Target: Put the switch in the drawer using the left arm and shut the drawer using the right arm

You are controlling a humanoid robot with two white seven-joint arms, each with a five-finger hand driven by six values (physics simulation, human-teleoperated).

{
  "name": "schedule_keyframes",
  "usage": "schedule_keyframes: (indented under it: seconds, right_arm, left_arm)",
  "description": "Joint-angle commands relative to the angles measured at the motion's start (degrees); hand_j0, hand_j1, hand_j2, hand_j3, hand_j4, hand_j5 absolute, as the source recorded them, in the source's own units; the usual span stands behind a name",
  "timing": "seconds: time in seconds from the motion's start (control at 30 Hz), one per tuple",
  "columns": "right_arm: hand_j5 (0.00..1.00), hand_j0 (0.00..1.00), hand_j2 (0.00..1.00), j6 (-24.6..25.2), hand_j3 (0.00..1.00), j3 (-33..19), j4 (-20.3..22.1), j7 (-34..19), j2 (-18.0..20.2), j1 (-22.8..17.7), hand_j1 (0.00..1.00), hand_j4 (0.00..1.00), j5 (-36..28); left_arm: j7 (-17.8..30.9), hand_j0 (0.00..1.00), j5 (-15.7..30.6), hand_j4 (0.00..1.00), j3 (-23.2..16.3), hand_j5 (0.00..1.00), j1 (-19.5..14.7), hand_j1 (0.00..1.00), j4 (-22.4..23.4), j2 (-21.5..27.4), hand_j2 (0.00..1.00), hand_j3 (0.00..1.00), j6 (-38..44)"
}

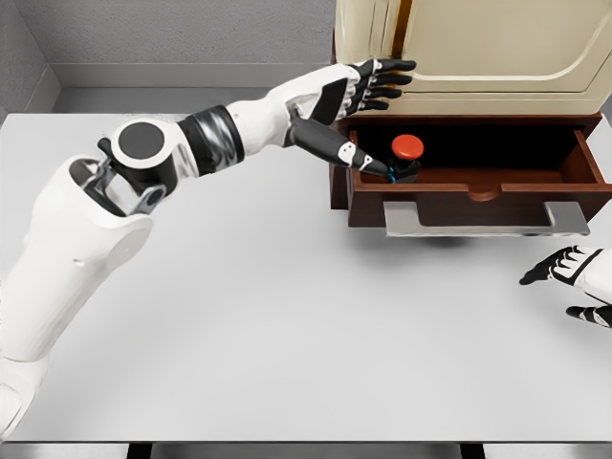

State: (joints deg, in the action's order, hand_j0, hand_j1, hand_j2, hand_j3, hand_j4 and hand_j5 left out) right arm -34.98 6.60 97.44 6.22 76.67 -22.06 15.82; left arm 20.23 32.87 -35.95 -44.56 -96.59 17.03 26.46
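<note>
- Bright, even light, clean render, no grain or noise.
- Table [287, 325] evenly lit, no glare, no hot spots.
- Soft faint shadow under the drawer [478, 191] front; drawer inside dark at the back.
- My left arm [191, 153] shades lightly on its underside, hardly any cast shadow on the table.
- All sharp, no motion blur, edges straight, no bending I can see.
- Wall behind grey, slightly dimmer.

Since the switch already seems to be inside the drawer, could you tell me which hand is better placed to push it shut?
The right hand: it hovers empty just below the drawer front, while the left hand reaches over it.
</note>
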Motion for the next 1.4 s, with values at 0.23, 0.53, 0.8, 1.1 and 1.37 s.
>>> schedule_keyframes:
  seconds: [0.23, 0.53, 0.8, 1.1, 1.37]
  right_arm:
    - [0.78, 0.78, 0.78, -0.02, 0.78, -0.10, -0.58, 0.02, 0.14, 0.00, 0.78, 0.78, -0.35]
    - [0.78, 0.78, 0.78, -0.02, 0.78, -0.10, -0.41, 0.02, 0.23, 0.00, 0.78, 0.78, -0.35]
    - [0.78, 0.78, 0.78, -0.02, 0.78, -0.01, -0.58, 0.02, 0.32, 0.00, 0.78, 0.78, -0.35]
    - [0.78, 0.78, 0.78, -0.02, 0.78, -0.01, -0.58, 0.02, 0.41, 0.00, 0.78, 0.78, -0.35]
    - [0.78, 0.78, 0.78, -0.02, 0.78, -0.10, -1.46, 0.02, 0.41, 0.00, 0.78, 0.78, -0.35]
  left_arm:
    - [-0.45, 1.00, 0.27, 1.00, -0.17, 1.00, 0.79, 1.00, 1.40, 0.20, 1.00, 1.00, 0.25]
    - [-0.45, 1.00, 0.36, 1.00, -1.93, 1.00, 0.88, 1.00, 1.93, -0.24, 1.00, 1.00, 2.63]
    - [-0.45, 1.00, 0.62, 1.00, -2.89, 1.00, 0.70, 1.00, 2.46, -1.03, 1.00, 1.00, 6.41]
    - [-0.45, 1.00, 0.62, 1.00, -3.07, 1.00, 0.44, 1.00, 1.85, -3.84, 1.00, 1.00, 7.11]
    - [-0.45, 1.00, -2.01, 1.00, -4.12, 1.00, -0.88, 1.00, 1.76, -9.55, 1.00, 1.00, 7.02]
